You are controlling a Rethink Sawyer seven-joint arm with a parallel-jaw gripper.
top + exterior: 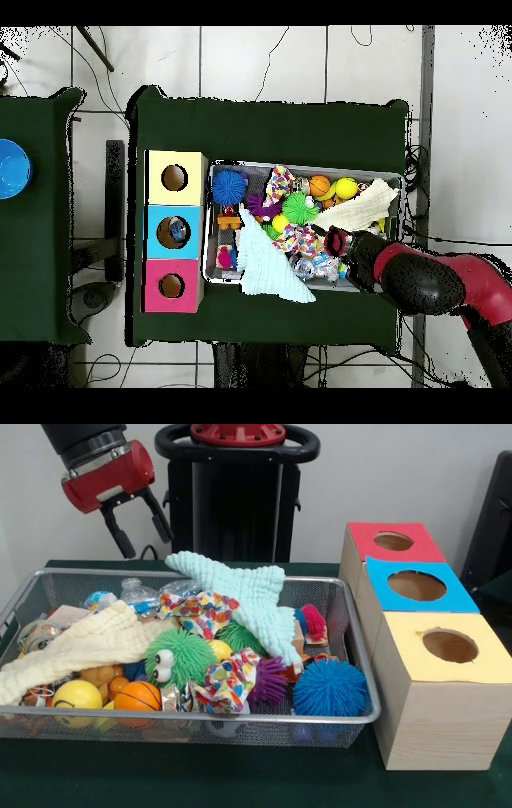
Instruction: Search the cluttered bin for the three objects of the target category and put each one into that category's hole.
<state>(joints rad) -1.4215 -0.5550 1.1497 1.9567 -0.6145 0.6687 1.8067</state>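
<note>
The wire mesh bin (200, 719) stands on the green table, full of clutter. Two see-through crinkly plastic pieces with blue marks (137, 594) (181, 587) lie at its far side, partly under the cloths. They also show in the overhead view (324, 266). My gripper (142, 530) hangs open and empty above the bin's far left rim, just above and left of the plastic pieces. In the overhead view my gripper (338, 245) is over the bin near the same pieces. The blue-panelled hole (416, 586) is the middle box on the right. From overhead something bluish shows inside it (174, 232).
A mint cloth (244, 596) and a cream cloth (76, 644) drape over the clutter. A green furry ball (180, 656), a blue spiky ball (330, 686), a purple spiky ball (269, 680) and an orange ball (138, 696) lie near the front. The red-panelled hole (393, 542) and the yellow-panelled hole (450, 646) flank the blue one.
</note>
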